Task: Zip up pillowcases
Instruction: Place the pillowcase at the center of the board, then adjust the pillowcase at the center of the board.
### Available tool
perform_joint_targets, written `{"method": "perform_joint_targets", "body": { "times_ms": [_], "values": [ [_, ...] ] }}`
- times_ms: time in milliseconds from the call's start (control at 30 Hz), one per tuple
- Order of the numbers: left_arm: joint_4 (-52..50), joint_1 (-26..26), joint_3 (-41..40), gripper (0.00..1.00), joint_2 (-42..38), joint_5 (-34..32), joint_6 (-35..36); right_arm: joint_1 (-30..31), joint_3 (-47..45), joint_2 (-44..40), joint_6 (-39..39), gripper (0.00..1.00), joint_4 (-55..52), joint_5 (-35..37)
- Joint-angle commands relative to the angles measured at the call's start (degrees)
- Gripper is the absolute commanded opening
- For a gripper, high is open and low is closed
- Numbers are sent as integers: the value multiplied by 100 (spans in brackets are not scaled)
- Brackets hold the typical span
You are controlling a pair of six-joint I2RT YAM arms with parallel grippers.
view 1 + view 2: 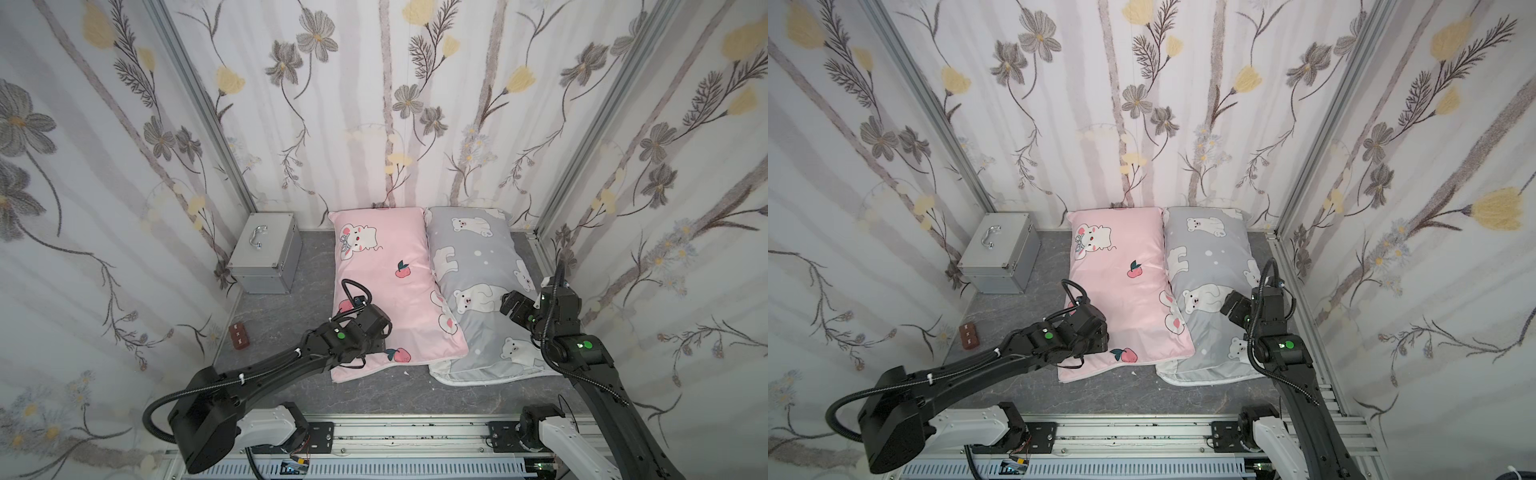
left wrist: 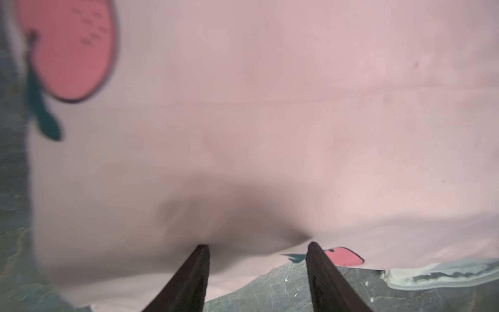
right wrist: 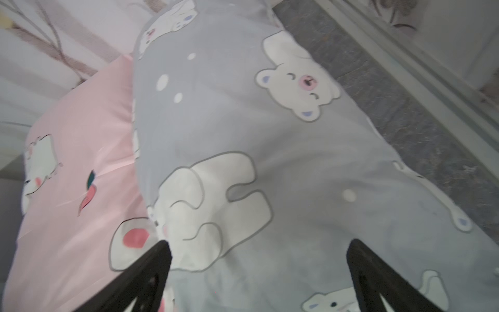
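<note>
Left claw (image 2: 258,244) spread over pink pillowcase (image 1: 382,266), right claw (image 3: 259,241) over grey pillowcase (image 1: 473,257)

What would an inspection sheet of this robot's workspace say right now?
Surface: grey marbled tabletop.
Job's things: pink cartoon-print fabric pillowcase and grey polar-bear fabric pillowcase, side by side, touching; zips not visible.
Clutter: silver metal case with handle; small brown block.
Hands: left hand open over the pink one; right hand open over the grey one; neither holds anything.
Cables: black corrugated cable looping along each arm.
Surroundings: floral wallpaper walls, aluminium frame posts.
</note>
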Motion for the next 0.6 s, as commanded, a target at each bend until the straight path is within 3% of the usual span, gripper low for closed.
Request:
{"method": "perform_joint_targets", "body": {
  "times_ms": [0,133,267,367,467,567],
  "values": [
    [705,54,-82,63,610,53,275,-493,-376,273,-412,100,251,-234],
    [434,825,-508,64,727,-51,467,-613,-787,1001,-643,100,861,-705],
    [15,1966,-885,64,75,-128,922,-302,-984,1510,-650,100,1432,-1251],
    [-158,2516,-843,63,-500,-147,1181,156,-944,1823,-487,100,1705,-1412],
    [-591,2719,-487,64,-922,-335,1400,814,-684,2216,-349,100,2029,-2061],
    [-1109,2568,192,65,-1097,-350,1454,1596,-157,2629,-423,100,2123,-2406]
  ]
}}
